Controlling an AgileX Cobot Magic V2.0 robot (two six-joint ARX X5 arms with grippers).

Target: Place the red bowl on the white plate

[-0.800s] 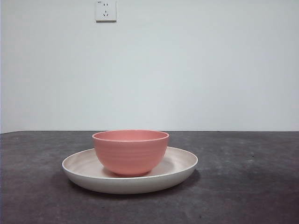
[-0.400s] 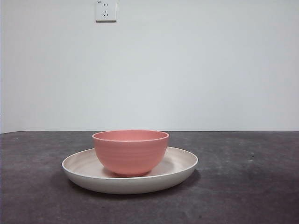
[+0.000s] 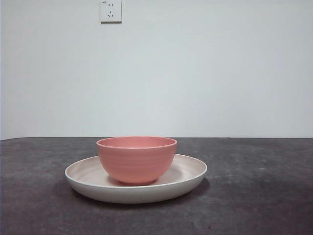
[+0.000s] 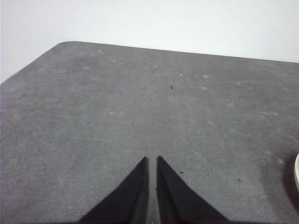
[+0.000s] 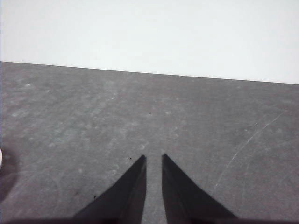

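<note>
the white plate (image 3: 93,186) lies nearest on the dark grey table (image 3: 254,196), and the red bowl (image 3: 136,159) stands upright inside it, near the middle, its base on the plate's floor. behind them a white wall carries a power socket (image 3: 111,11). the left gripper (image 4: 152,159) hovers over bare table with its jaws nearly together, holding nothing; a sliver of the plate's rim shows at that view's edge. the right gripper (image 5: 153,157) also hangs over bare table, its jaws slightly parted and empty, clear of the bowl.
</note>
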